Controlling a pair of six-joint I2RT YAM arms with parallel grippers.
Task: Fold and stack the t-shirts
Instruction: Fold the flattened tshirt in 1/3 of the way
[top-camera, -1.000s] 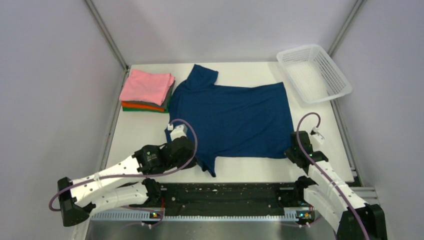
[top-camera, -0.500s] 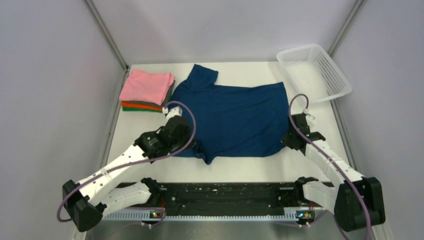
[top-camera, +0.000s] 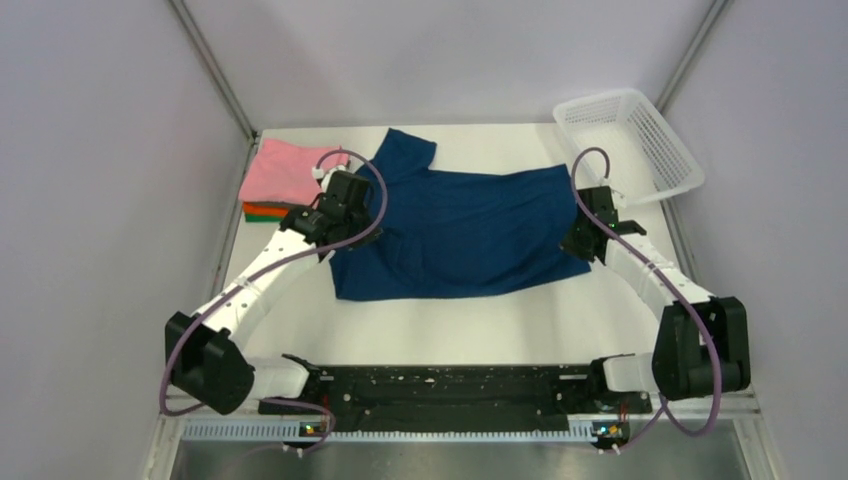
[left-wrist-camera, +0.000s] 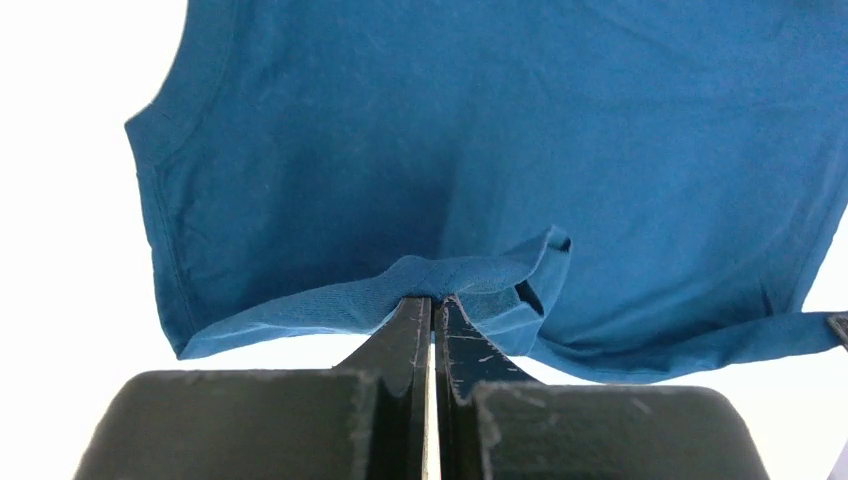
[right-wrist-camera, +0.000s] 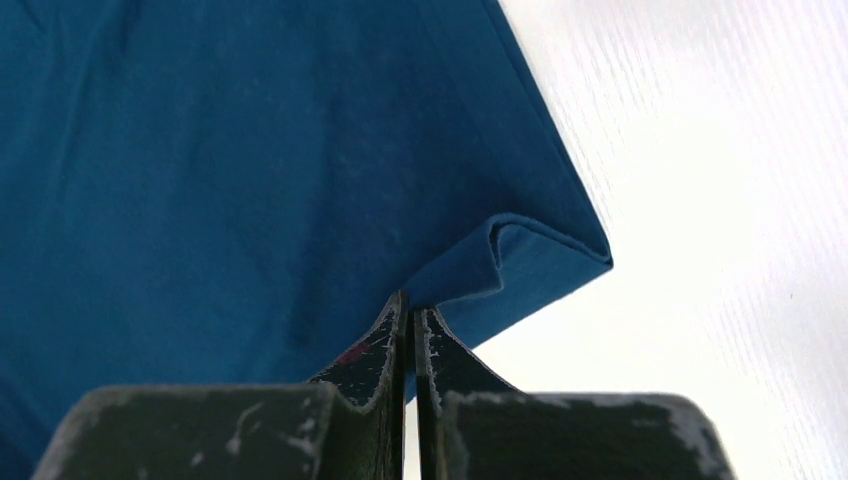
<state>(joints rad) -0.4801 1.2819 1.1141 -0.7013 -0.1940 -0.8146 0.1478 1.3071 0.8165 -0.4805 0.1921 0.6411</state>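
The navy blue t-shirt (top-camera: 460, 235) lies across the table, print not showing, its near half lifted and carried over the far half. My left gripper (top-camera: 345, 215) is shut on the shirt's left sleeve edge (left-wrist-camera: 440, 285). My right gripper (top-camera: 580, 238) is shut on the shirt's right hem corner (right-wrist-camera: 500, 260). The stack of folded shirts (top-camera: 285, 180), pink on top with orange and green below, sits at the far left, partly hidden by my left arm.
A white plastic mesh basket (top-camera: 625, 145) stands at the far right corner. Grey walls close in the table on three sides. The black base rail (top-camera: 450, 385) runs along the near edge.
Both grippers have moved away from the near edge toward the far side, pulling the shirt's near edge up and over; the near sleeve no longer lies flat on the table.
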